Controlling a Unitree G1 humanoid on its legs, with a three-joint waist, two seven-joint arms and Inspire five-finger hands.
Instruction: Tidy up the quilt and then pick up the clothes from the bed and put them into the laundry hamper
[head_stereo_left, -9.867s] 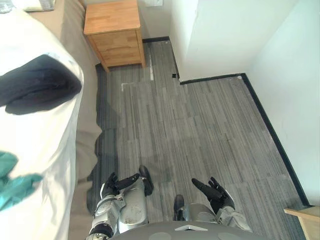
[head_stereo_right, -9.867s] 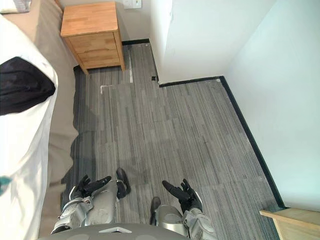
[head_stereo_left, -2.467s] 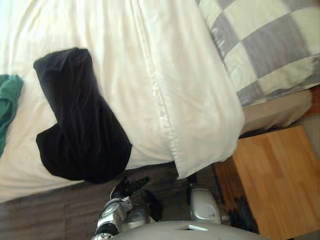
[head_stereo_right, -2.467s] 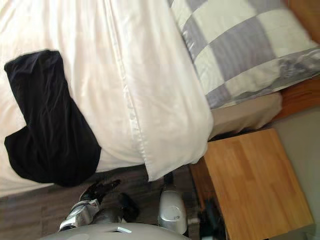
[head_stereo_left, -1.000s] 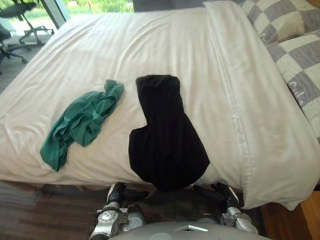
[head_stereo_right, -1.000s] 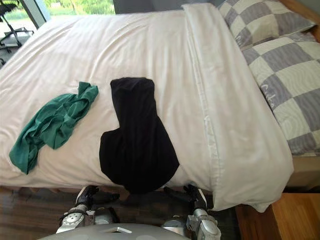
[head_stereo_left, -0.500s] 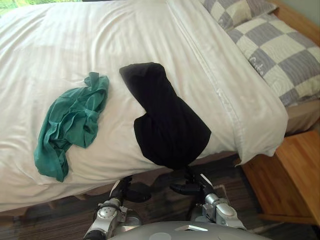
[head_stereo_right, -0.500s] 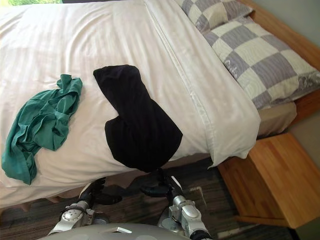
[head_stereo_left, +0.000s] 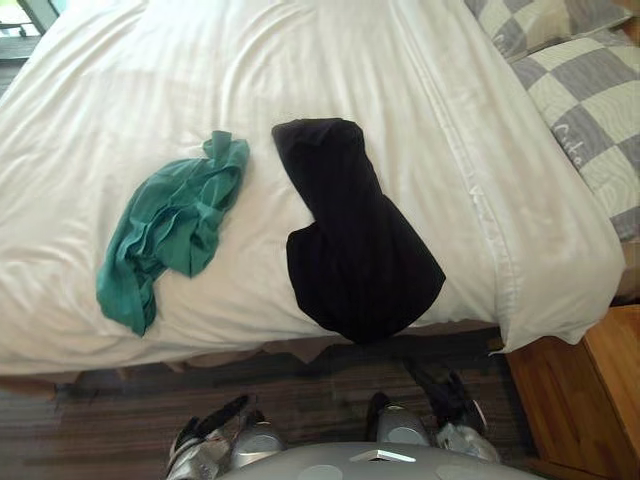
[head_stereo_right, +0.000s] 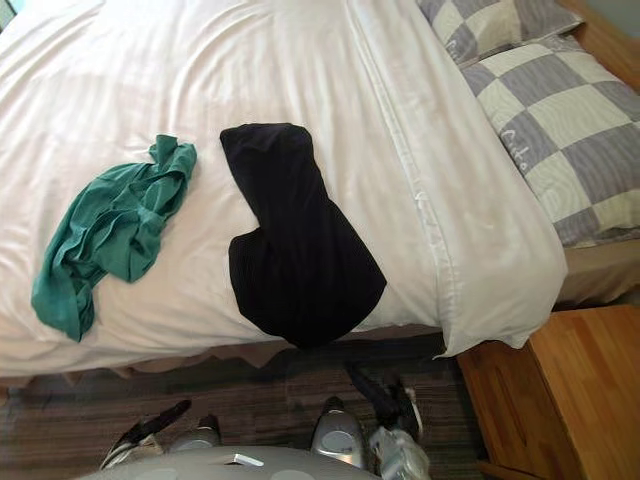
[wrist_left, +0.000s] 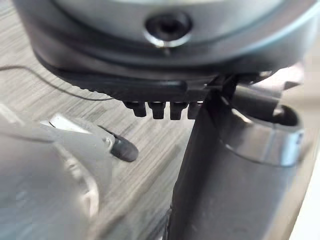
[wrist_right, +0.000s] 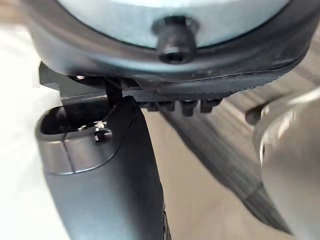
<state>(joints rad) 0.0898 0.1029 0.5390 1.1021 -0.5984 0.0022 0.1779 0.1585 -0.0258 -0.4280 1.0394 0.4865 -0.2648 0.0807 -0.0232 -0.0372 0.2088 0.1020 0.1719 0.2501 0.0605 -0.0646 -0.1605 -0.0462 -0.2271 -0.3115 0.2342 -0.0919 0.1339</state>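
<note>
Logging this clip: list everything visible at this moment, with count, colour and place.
quilt: 1, white, spread over the bed
green garment: 1, green, crumpled on the quilt, left of the black one
black garment: 1, black, on the quilt, its lower end hanging over the near edge
pillows: 2, grey and cream checks, at the bed's right end
nightstand: 1, light wood, on the floor at lower right
floor: dark grey, striped, in front of the bed
left hand: dark, fingers straight, low over the floor, holding nothing
right hand: dark, fingers relaxed, below the bed edge, holding nothing
</note>
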